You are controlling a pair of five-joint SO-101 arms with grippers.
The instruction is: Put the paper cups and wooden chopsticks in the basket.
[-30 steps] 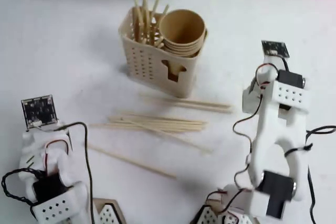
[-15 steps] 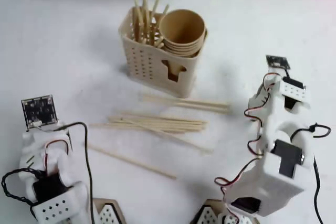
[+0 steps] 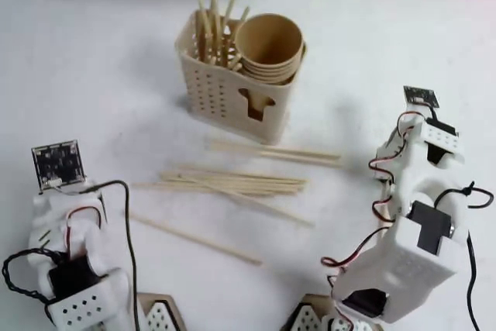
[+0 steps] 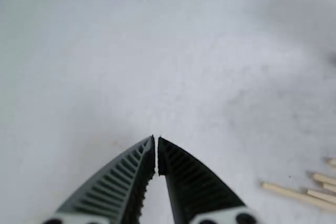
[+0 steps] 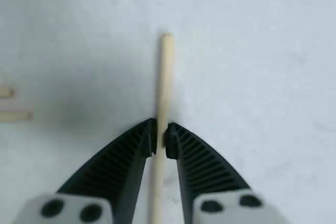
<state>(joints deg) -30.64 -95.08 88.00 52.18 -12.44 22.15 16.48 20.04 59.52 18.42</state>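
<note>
Right wrist view: right tool [image 5: 160, 132] pinches one pale wooden chopstick [image 5: 166, 72], evidently for transfer. Left tool [image 4: 156, 156] closed, empty. Loose chopsticks [image 3: 232, 184] lie at centre of white tabletop [image 3: 93, 60]; cream perforated basket [image 3: 225, 102] stands toward far edge.

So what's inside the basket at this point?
A stack of paper cups and, beside it, a bunch of chopsticks standing on end. The basket walls hide their lower parts, so counts are unclear.

Loose chopsticks [image 3: 232, 184] lie scattered across the middle of the table [image 3: 93, 75], just in front of the basket [image 3: 217, 94]. Open table flanks the basket on both sides; upright chopsticks [image 3: 213, 29] and stacked paper cups [image 3: 270, 40] fill its top.
</note>
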